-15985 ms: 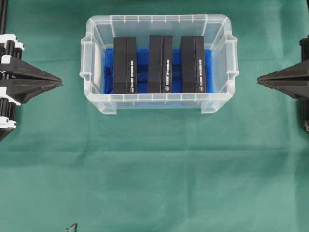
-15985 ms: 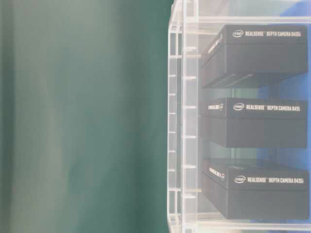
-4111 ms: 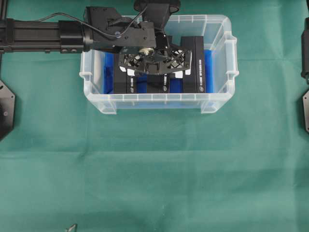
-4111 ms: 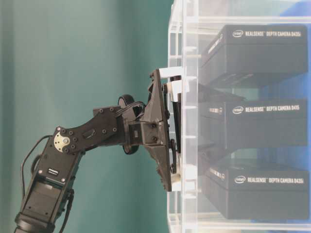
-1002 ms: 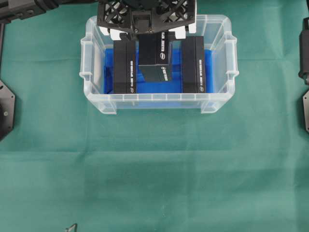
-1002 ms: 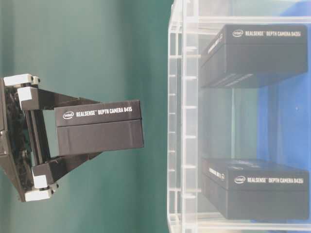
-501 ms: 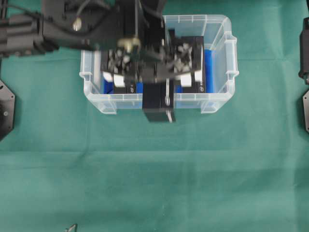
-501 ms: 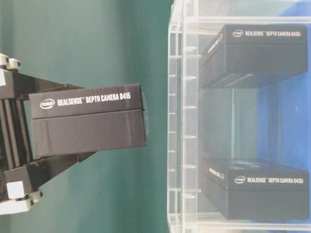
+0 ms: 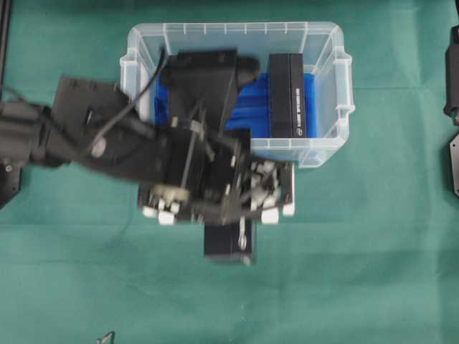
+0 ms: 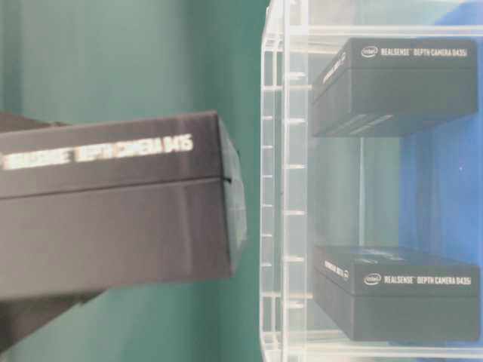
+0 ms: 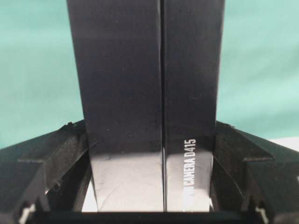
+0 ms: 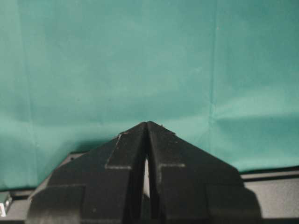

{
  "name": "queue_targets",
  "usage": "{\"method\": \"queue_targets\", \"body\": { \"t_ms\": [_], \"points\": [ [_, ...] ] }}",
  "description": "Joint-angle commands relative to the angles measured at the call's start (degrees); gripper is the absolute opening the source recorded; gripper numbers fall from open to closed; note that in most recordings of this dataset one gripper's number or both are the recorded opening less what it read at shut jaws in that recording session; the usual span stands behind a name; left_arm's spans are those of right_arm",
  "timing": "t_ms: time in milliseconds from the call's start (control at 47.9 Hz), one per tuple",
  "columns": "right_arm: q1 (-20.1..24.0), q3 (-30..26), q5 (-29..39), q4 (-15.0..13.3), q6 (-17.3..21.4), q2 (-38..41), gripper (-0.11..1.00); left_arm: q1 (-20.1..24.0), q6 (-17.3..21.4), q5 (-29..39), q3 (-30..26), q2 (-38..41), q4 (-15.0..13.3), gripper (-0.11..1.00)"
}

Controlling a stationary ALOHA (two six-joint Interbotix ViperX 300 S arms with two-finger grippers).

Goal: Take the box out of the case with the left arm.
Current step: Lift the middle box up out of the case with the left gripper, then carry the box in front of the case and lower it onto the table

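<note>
Outside case (image 9: 326, 154) now: my left gripper (image 9: 228, 215) clamped RealSense D415 box (image 9: 228, 242), swung clear of rim; placing remained.

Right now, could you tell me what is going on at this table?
The left hand is clamped on a black camera box and carries it outside the clear case, over the green cloth. Two more black boxes remain in the case. The right hand is shut and idle, holding nothing.
</note>
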Motion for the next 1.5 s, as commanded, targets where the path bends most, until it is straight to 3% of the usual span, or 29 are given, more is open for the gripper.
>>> {"method": "queue_targets", "body": {
  "t_ms": [0,167,668,876,1085,1482],
  "points": [
    [-0.09,-0.62,-0.26,0.0,-0.09,0.0,0.02,-1.76,-1.49,0.0,-1.14,-2.46,0.26,0.62],
    [-0.09,-0.62,-0.18,0.0,-0.09,0.0,0.02,-3.78,-3.78,0.0,-2.29,-1.85,0.26,0.62],
    [-0.09,-0.62,-0.26,0.0,-0.09,0.0,0.02,-3.69,-3.69,0.0,0.53,-2.29,0.7,0.62],
    [-0.09,-0.62,-0.26,-0.09,-0.09,0.0,0.02,-3.69,-3.87,-1.58,6.42,-2.2,1.58,0.62],
    [-0.09,-0.53,-0.26,-0.18,-0.09,0.18,0.02,-3.78,-3.96,-4.83,12.39,-2.29,4.57,0.62],
    [-0.09,0.18,-0.18,-0.18,-0.09,0.18,0.02,-3.69,-5.71,-21.71,24.43,1.23,5.71,0.62]
  ]
}}
